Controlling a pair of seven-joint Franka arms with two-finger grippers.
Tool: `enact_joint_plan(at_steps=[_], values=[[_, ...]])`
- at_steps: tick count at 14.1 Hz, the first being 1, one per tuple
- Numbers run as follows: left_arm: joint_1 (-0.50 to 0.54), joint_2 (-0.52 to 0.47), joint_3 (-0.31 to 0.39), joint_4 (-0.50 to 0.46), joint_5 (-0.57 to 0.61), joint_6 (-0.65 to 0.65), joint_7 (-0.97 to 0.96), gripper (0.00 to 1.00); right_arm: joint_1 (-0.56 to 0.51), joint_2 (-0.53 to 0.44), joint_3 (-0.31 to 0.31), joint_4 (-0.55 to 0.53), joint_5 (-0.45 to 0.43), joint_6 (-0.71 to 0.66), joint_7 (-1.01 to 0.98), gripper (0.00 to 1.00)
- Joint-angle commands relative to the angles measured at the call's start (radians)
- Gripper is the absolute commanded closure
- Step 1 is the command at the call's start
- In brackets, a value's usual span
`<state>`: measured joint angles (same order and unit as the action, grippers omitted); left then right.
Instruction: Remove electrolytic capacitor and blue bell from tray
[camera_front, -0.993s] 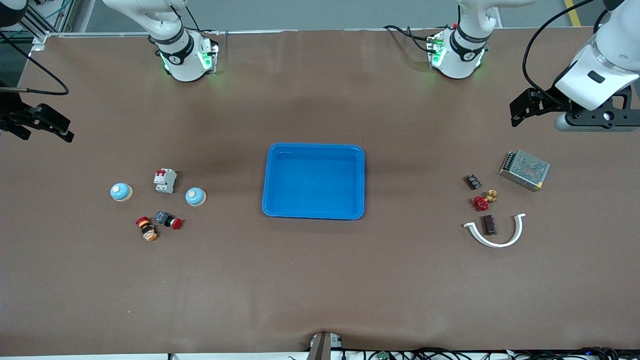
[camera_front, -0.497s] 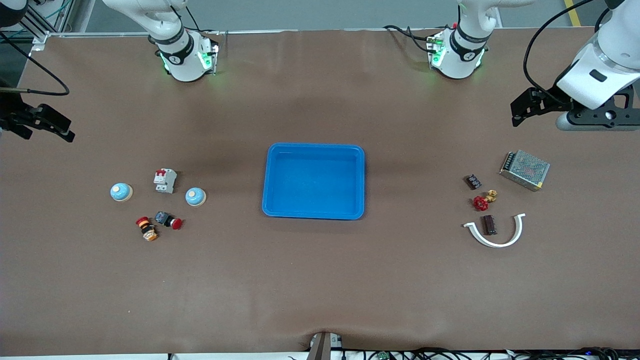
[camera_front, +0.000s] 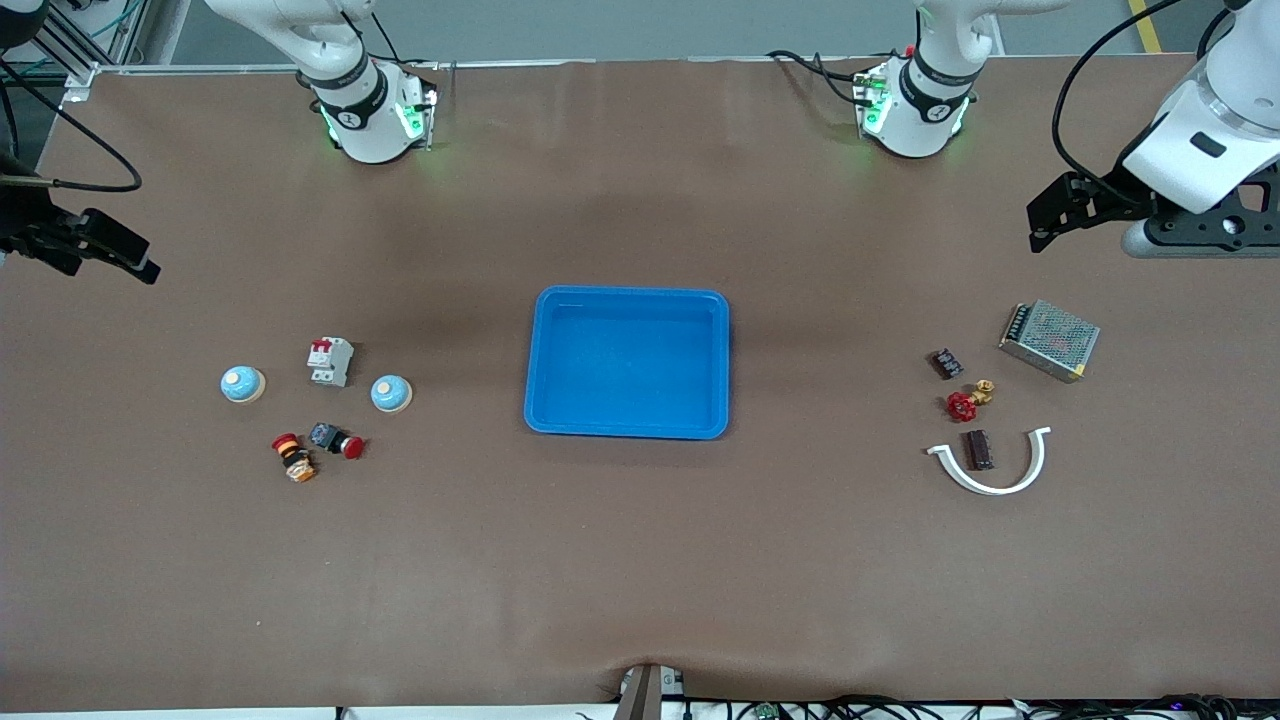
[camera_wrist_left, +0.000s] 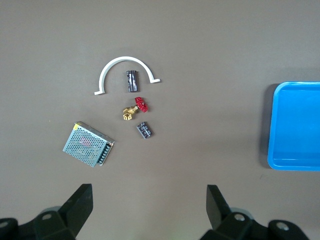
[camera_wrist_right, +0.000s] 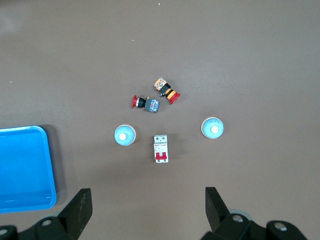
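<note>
Two light-blue bells (camera_front: 242, 384) (camera_front: 391, 393) sit toward the right arm's end of the table; they also show in the right wrist view (camera_wrist_right: 212, 128) (camera_wrist_right: 124, 135). A dark capacitor (camera_front: 978, 449) lies inside a white curved piece (camera_front: 1012, 484), and a smaller capacitor (camera_front: 945, 363) lies farther from the front camera; both show in the left wrist view (camera_wrist_left: 132, 81) (camera_wrist_left: 145, 130). My left gripper (camera_front: 1040, 222) (camera_wrist_left: 149, 202) is open and empty, high over the table near the power supply. My right gripper (camera_front: 135, 262) (camera_wrist_right: 148, 202) is open and empty, high over bare table by the bells.
A blue tray (camera_front: 627, 425) stands empty in the table's middle. A circuit breaker (camera_front: 330, 360) and two push buttons (camera_front: 294, 457) (camera_front: 336, 440) lie by the bells. A metal power supply (camera_front: 1049, 340) and a red valve (camera_front: 964, 403) lie by the capacitors.
My right gripper has shifted a little toward the table's middle. My left gripper has risen slightly. Nothing on the table has moved.
</note>
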<state>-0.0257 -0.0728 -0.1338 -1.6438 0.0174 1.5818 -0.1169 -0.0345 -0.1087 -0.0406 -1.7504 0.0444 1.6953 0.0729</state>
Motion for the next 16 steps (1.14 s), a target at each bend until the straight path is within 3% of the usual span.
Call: enact_joint_plan(at_steps=[1, 16], values=[[0.003, -0.001, 0.005, 0.018, -0.005, -0.008, 0.013, 0.00, 0.001, -0.022, -0.002, -0.015, 0.011, -0.006, 0.013, 0.00], [0.003, 0.001, 0.008, 0.018, -0.004, -0.019, 0.005, 0.00, 0.002, -0.020, -0.001, -0.014, 0.005, -0.014, 0.013, 0.00]])
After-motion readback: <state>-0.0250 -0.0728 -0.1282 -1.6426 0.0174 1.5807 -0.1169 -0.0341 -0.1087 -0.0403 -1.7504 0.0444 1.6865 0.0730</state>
